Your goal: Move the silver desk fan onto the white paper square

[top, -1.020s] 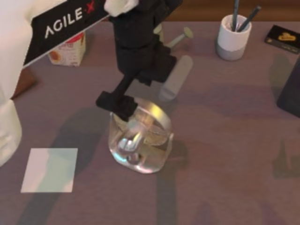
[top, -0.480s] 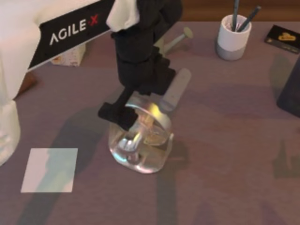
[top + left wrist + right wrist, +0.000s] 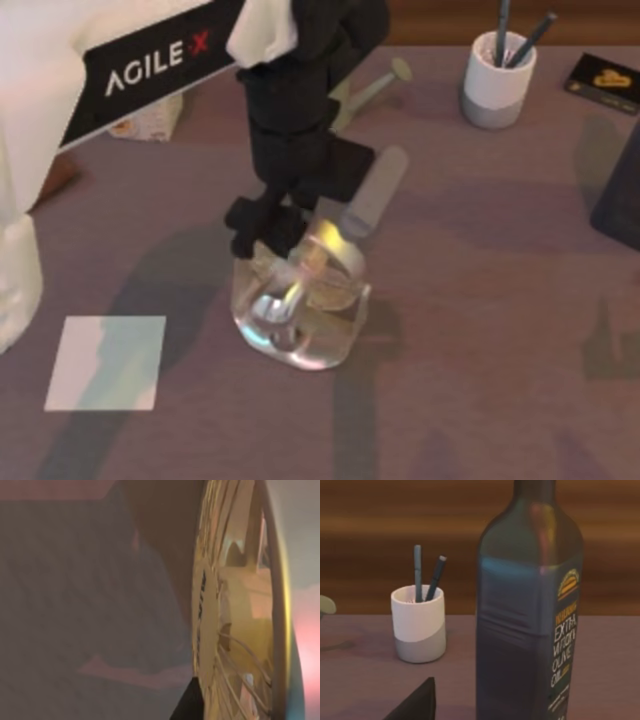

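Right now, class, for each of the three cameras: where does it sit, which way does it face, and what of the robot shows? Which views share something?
Top view: above the table, looking down; left arm over the silver desk fan, left gripper at its ring; the white paper square lies apart.
Left wrist view: close against the fan's ring, a dark finger tip showing.
Right wrist view: low, facing an olive oil bottle and pen cup.
Shared: top and left wrist show the fan; top and right wrist, the cup.

The fan point(image 3: 300, 310) is shiny chrome with golden-tinted blades. The paper square point(image 3: 105, 362) is pale white with a greenish cast. The table point(image 3: 480, 330) is dull purple-brown. A pen cup point(image 3: 497, 80) is white over grey, and the bottle point(image 3: 530, 615) is dark green with a gold-lettered label.
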Available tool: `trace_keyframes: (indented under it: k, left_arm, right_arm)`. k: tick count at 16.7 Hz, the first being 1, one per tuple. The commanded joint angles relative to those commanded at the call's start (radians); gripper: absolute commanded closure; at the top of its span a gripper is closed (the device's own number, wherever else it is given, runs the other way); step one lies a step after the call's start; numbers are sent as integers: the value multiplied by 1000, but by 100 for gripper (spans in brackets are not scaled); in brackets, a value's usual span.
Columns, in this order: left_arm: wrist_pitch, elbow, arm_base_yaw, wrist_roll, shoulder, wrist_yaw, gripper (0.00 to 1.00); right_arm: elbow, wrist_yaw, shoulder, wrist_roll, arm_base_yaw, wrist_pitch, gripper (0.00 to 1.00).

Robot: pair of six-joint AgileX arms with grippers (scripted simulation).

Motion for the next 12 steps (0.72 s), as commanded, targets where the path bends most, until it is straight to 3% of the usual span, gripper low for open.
trace_keyframes:
  k: [4, 12]
  left_arm:
    - [0, 0, 0, 0, 0, 0, 98]
    - [0, 0, 0, 0, 0, 0, 100]
  right_arm:
    - [0, 0, 0, 0, 0, 0, 0]
    - [0, 0, 0, 0, 0, 0, 0]
